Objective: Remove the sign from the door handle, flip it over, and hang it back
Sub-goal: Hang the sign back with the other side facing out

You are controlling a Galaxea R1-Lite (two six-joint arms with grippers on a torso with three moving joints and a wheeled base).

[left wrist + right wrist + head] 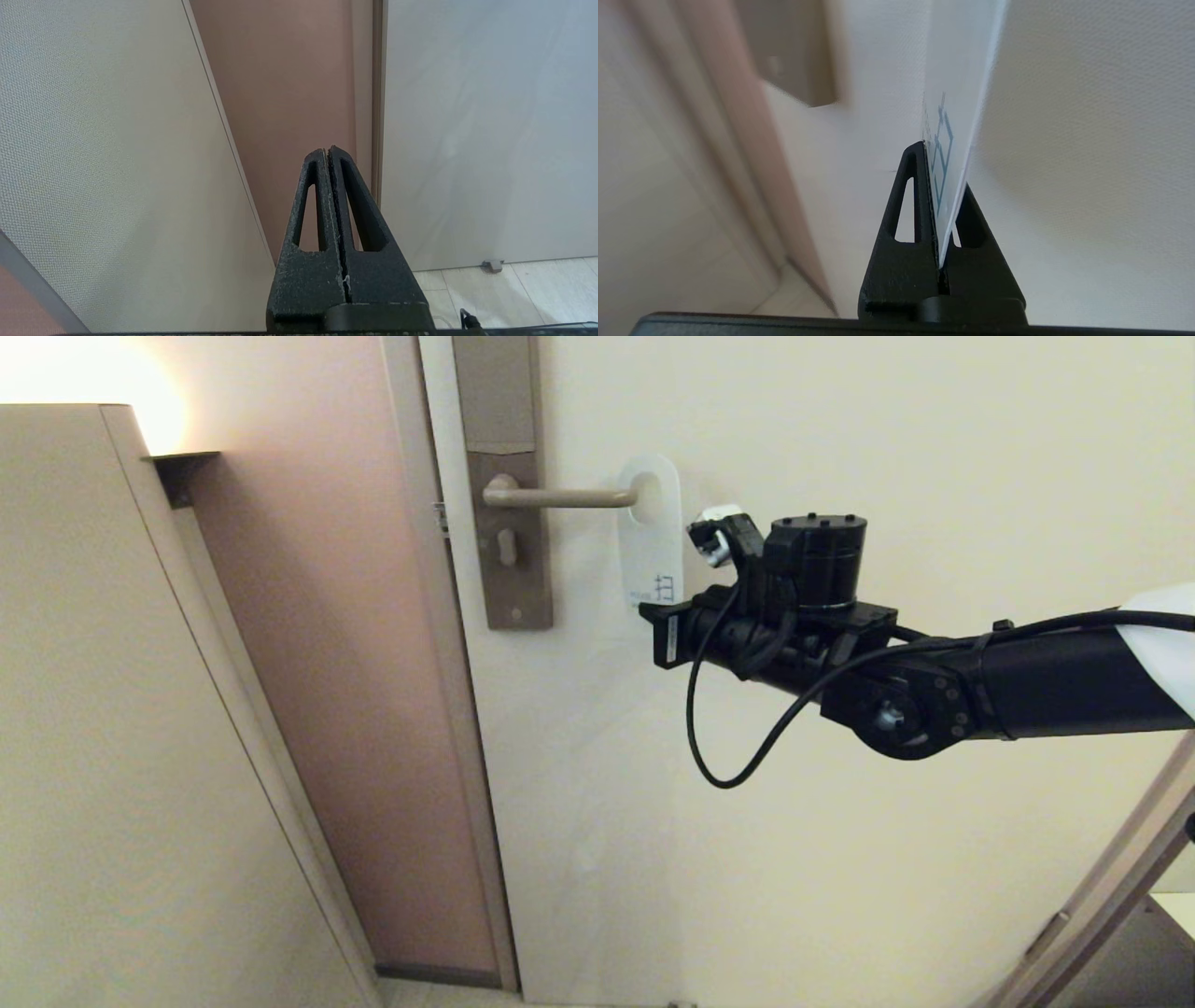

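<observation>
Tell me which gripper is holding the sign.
The right gripper: its fingers pinch the white sign by the lower end at the door handle. The left gripper is shut on nothing.

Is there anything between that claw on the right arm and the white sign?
Nothing: the right wrist view shows the right claw shut directly on the sign's lower edge. In the head view the sign's hole sits at the handle's tip.

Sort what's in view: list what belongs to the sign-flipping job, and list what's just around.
Job:
sign, white face out, hole at the handle's tip
door handle
right gripper, shut on the sign

Around:
left gripper, shut, empty
door
cabinet
</observation>
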